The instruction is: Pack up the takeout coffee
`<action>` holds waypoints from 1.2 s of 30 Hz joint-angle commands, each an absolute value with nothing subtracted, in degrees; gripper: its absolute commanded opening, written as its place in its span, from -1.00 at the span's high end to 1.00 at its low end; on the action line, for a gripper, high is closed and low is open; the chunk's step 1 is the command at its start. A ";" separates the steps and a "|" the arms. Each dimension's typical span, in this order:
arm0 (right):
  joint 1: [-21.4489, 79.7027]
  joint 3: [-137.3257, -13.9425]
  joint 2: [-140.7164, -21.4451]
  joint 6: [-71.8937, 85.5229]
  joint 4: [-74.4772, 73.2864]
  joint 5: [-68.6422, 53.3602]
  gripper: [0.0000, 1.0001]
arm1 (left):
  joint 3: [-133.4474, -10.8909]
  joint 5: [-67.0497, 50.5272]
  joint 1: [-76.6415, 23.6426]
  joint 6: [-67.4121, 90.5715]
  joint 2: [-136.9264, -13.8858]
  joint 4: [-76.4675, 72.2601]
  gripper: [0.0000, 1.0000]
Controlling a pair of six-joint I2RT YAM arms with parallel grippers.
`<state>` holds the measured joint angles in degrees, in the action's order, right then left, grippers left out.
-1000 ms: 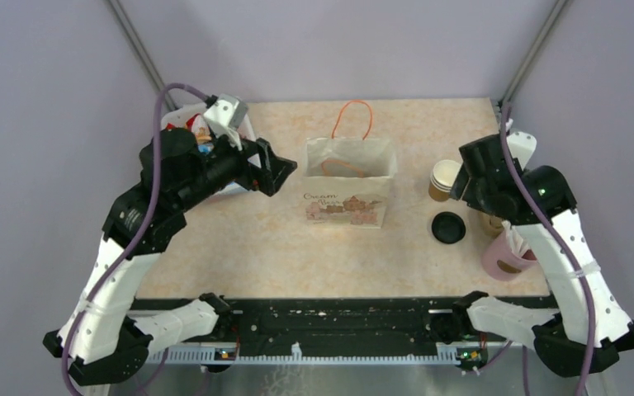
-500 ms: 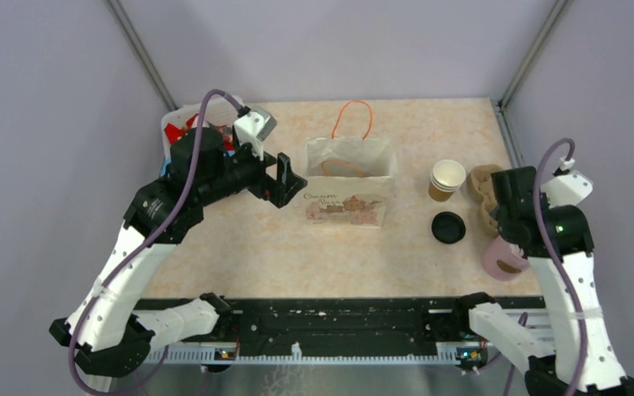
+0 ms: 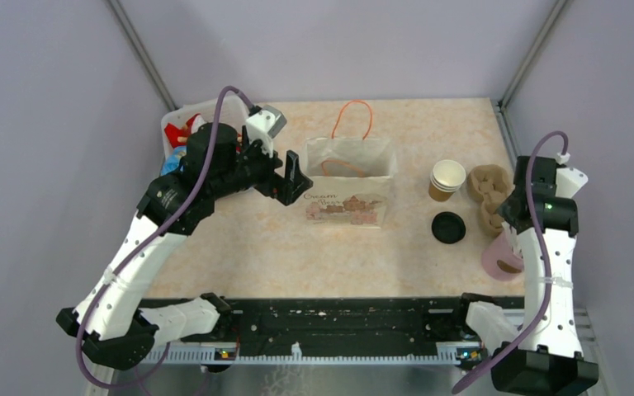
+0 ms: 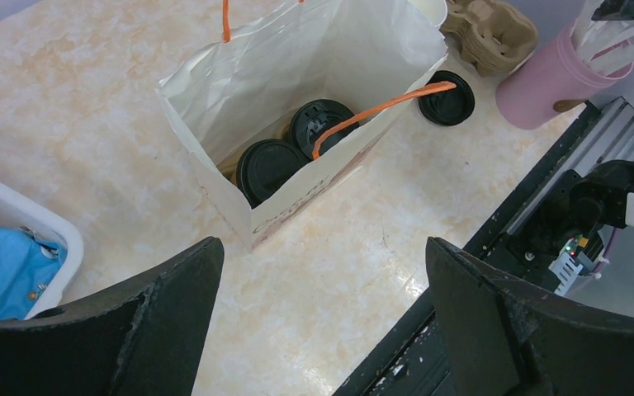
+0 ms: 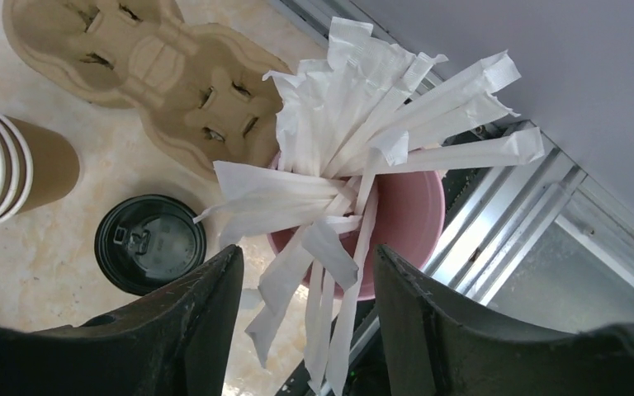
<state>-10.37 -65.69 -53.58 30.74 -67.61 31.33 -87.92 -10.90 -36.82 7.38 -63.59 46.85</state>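
The word "Cream" can be read in brown script on the front face of the white paper bag [image 3: 351, 203], just to the right of the left end effector [image 3: 290, 179]. The line printed beneath it cannot be made out.

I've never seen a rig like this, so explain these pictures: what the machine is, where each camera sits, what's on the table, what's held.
These are two robot arms bolted at the near edge of a table, each ending in a two-finger gripper. The wide view looks down from above and behind them. The other two come from cameras on the wrists. On the table stand a bag, a cup stack, a loose lid, a pulp tray, a pink cup of sticks and a bin. Two lidded cups sit inside the bag. The left gripper hangs open near the bag, and the right gripper is open above the sticks. Neither holds anything.
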 commanded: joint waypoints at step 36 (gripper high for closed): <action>-15.26 -62.14 -53.41 33.93 -62.44 33.79 0.87 | -90.61 -7.42 -36.56 7.12 -64.53 47.42 -0.96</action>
